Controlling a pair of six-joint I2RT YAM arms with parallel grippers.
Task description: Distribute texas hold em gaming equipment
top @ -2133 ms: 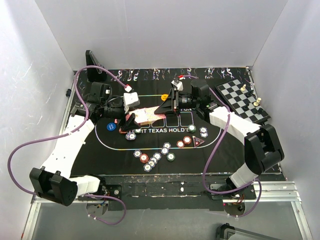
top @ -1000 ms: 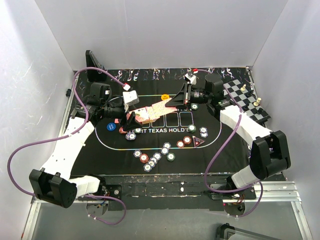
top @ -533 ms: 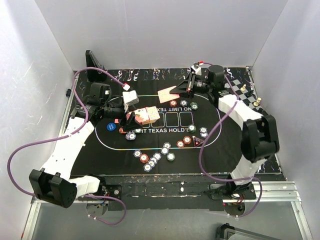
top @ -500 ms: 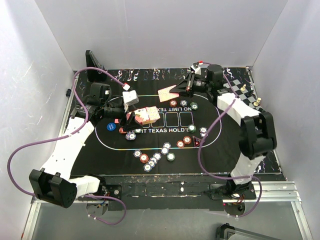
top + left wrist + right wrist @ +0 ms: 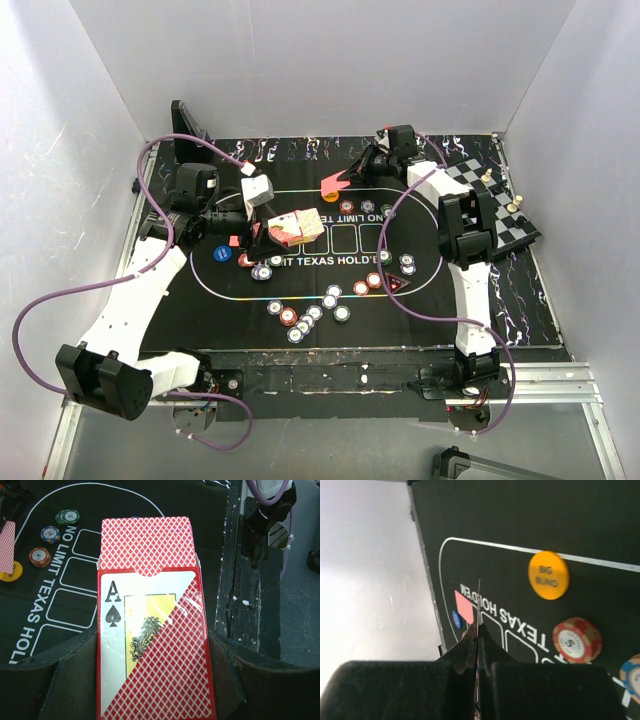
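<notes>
My left gripper is shut on a red card box and holds it above the mat's left middle. In the left wrist view the box shows an ace of spades, and red-backed cards stick out of its top. My right gripper is shut on one red-backed card, held over the mat's far edge just above the yellow button. In the right wrist view the card is edge-on between the shut fingers, and the "BIG BLIND" button lies to the right.
Poker chips lie by the far boxes, at the right middle and in a near cluster. A blue chip lies left. The dark triangular marker is right of centre. The chessboard stands far right.
My right gripper pulled one card out of the box and carried it back to the mat's far edge, over the yellow button. The left gripper with the box barely moved.
</notes>
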